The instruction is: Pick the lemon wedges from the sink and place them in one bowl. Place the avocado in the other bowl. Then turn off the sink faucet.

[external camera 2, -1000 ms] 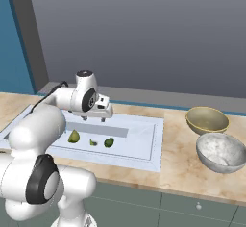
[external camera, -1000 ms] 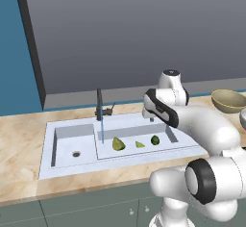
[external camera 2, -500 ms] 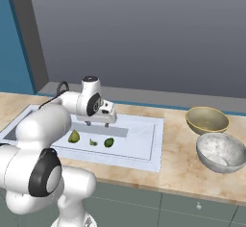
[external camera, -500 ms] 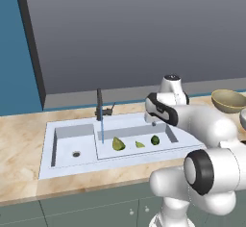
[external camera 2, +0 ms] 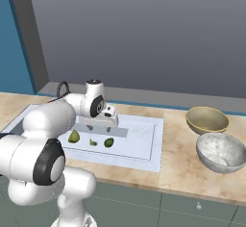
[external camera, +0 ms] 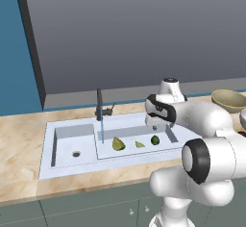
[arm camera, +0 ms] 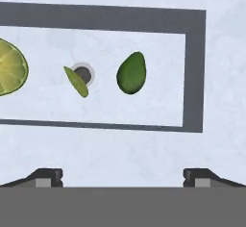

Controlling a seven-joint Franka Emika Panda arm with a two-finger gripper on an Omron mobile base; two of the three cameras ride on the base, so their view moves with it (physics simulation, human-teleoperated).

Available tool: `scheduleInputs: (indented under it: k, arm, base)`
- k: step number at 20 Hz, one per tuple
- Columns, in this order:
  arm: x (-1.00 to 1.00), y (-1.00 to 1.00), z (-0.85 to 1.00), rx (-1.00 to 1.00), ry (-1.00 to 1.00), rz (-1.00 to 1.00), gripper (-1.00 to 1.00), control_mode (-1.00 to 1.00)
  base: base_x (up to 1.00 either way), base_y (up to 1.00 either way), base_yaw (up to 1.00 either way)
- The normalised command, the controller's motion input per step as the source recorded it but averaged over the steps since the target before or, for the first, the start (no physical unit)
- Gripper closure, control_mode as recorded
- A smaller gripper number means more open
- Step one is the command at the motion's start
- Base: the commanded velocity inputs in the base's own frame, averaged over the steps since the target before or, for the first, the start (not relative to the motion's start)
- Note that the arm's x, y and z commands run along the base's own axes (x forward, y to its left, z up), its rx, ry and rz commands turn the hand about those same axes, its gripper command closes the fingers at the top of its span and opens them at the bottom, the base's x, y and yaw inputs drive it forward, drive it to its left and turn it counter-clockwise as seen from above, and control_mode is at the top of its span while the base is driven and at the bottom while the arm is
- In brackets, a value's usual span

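Note:
The sink holds three pieces in its longer basin. The larger lemon wedge lies left, the small pale wedge in the middle, and the dark green avocado on the right. My gripper hovers open and empty above the basin's right part, not yet over the avocado. In the hand view the avocado is ahead of the gripper, the small wedge lies by the drain, and the large wedge is at the left edge. Water runs from the faucet.
Two bowls stand on the counter right of the sink: a tan one farther back and a grey one nearer the front. The small square basin lies at the sink's left end. A grey wall rises behind the counter.
The hand has shifted a little to the right and lower over the long basin. Its jaws stay open; the fruit pieces have not moved.

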Motion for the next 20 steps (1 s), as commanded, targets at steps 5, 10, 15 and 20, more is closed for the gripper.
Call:
scheduleInputs:
  k: [5, 10, 15, 20]
  arm:
    - [0.07, 0.0, -0.23, 0.0, 0.08, 0.0, -1.0, -1.0]
    - [0.16, -0.02, -0.25, 0.0, 0.03, 0.0, -1.0, -1.0]
    - [0.15, -0.07, -0.19, 0.0, 0.05, 0.0, -1.0, -1.0]
    - [0.13, -0.1, -0.17, 0.0, 0.04, 0.0, -1.0, -1.0]
  base:
    - [0.0, 0.0, 0.0]
    - [0.0, 0.0, 0.0]
    - [0.0, 0.0, 0.0]
    - [0.0, 0.0, 0.0]
